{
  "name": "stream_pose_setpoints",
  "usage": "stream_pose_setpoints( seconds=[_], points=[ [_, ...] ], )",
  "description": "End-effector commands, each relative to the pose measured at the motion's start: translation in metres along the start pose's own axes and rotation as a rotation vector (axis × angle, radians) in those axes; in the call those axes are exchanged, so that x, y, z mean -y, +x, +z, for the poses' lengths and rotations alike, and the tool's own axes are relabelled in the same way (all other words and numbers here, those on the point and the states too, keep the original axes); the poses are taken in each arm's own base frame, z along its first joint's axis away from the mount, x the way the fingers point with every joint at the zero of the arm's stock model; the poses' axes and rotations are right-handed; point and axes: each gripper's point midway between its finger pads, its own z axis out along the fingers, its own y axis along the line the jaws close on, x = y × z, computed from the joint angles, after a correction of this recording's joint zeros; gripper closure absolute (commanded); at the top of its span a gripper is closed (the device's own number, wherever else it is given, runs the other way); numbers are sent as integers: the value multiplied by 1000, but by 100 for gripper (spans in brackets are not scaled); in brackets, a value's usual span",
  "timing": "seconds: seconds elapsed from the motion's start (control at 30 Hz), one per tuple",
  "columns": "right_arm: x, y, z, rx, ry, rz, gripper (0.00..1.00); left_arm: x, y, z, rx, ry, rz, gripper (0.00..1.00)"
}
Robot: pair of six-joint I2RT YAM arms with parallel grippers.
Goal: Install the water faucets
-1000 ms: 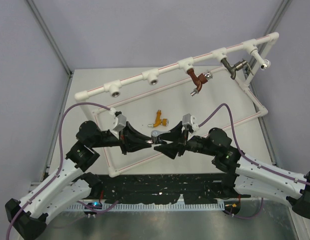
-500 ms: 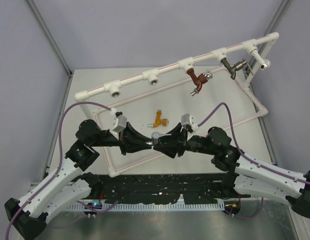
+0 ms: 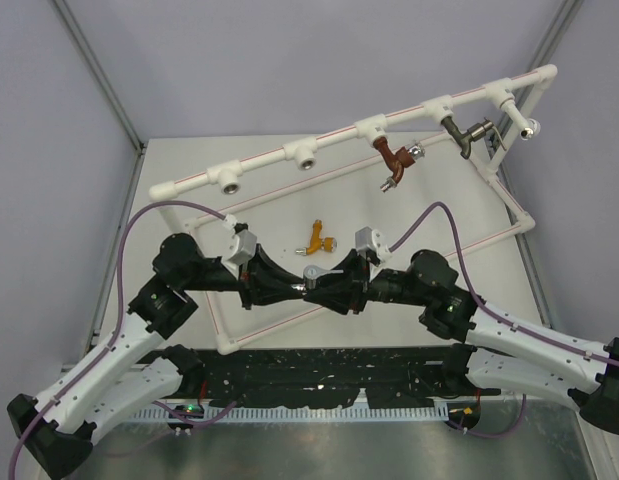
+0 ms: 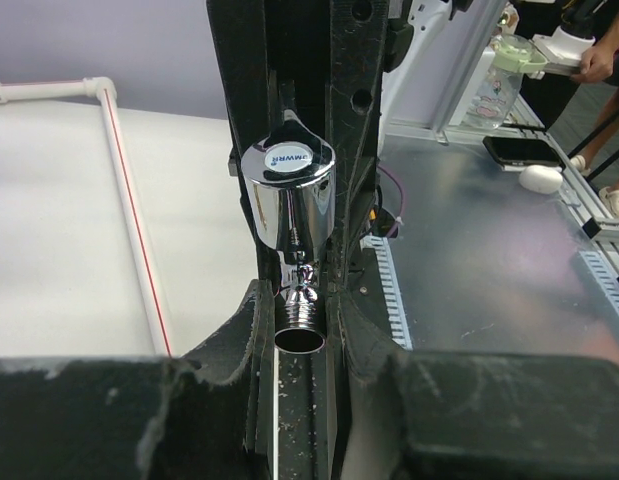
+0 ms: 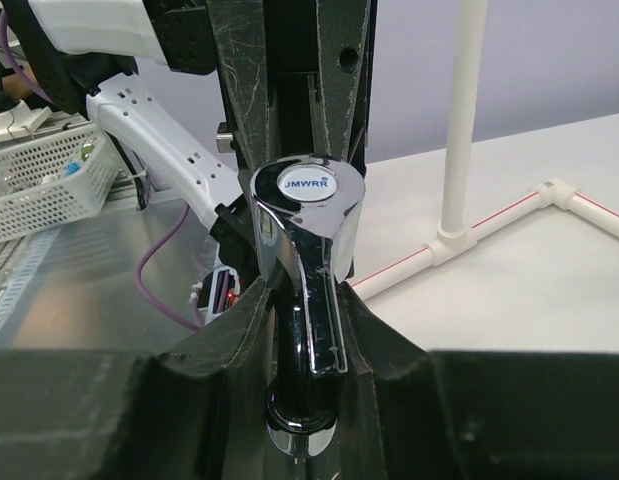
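The chrome faucet (image 3: 313, 272) hangs above the table between my two grippers, which meet tip to tip. My left gripper (image 3: 298, 286) is shut on its threaded end (image 4: 299, 335). My right gripper (image 3: 327, 287) is shut on its handle and spout (image 5: 307, 240). The faucet's cap shows in the left wrist view (image 4: 287, 162). An orange-yellow faucet (image 3: 317, 238) lies loose on the table just behind. A red-brown faucet (image 3: 394, 160) and a dark grey faucet (image 3: 469, 132) hang from tees of the white pipe frame (image 3: 269, 160).
Open tee sockets sit on the top rail at the left (image 3: 230, 181) and the middle (image 3: 307, 158), and a white faucet hangs from the tee at the right end (image 3: 530, 128). The frame's lower pipes (image 3: 214, 300) run along the table under my arms. A black tray (image 3: 319, 375) lies at the near edge.
The right gripper has closed on the chrome faucet; the right wrist moved left. The faucet has stayed nearly in place.
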Motion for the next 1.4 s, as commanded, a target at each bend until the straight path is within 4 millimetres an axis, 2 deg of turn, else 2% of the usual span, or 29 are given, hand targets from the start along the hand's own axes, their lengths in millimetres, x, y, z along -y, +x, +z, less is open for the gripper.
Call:
stream_pose_setpoints(
  seconds=[0.0,0.07,0.1,0.2,0.3,0.4,0.47,0.6,0.67,0.7,0.8,0.93,1.03,1.2,1.33,1.37],
  points=[
    [-6,-29,5,55,-23,-56,77,4,-14,1,-3,11,68,100],
    [-4,-28,5,49,-14,-62,87,0,-15,-2,-3,-27,85,100],
    [-3,-26,4,43,-6,-66,94,-2,-13,-3,-10,-45,89,96],
    [9,-23,0,25,62,-95,95,-14,-13,-11,-32,-152,124,61],
    [26,-22,-7,15,165,-127,95,-31,-18,-25,-51,-300,145,34],
    [38,-25,-17,8,244,-183,95,-48,-25,-47,-59,-484,153,17],
    [46,-27,-24,2,297,-209,95,-58,-33,-66,-56,-621,155,11],
    [61,-37,-36,-7,398,-291,95,-76,-43,-117,-66,-929,149,6],
    [68,-41,-41,-9,441,-326,95,-86,-44,-156,-69,-1148,128,6],
    [72,-44,-43,-7,465,-336,95,-89,-40,-179,-79,-1269,113,5],
    [83,-48,-48,0,536,-374,95,-88,-30,-229,-62,-1524,87,4],
    [96,-51,-51,-11,601,-406,95,-85,-13,-272,-9,-1764,60,1],
    [101,-52,-49,-35,614,-436,95,-93,-5,-288,-7,-1896,78,0],
    [105,-56,-51,24,639,-471,95,-110,-13,-299,73,-1977,45,0],
    [107,-61,-56,36,661,-515,95,-134,-22,-293,144,-1929,8,3],
    [108,-57,-56,3,658,-529,95,-141,-22,-290,148,-1908,5,4]
  ],
)
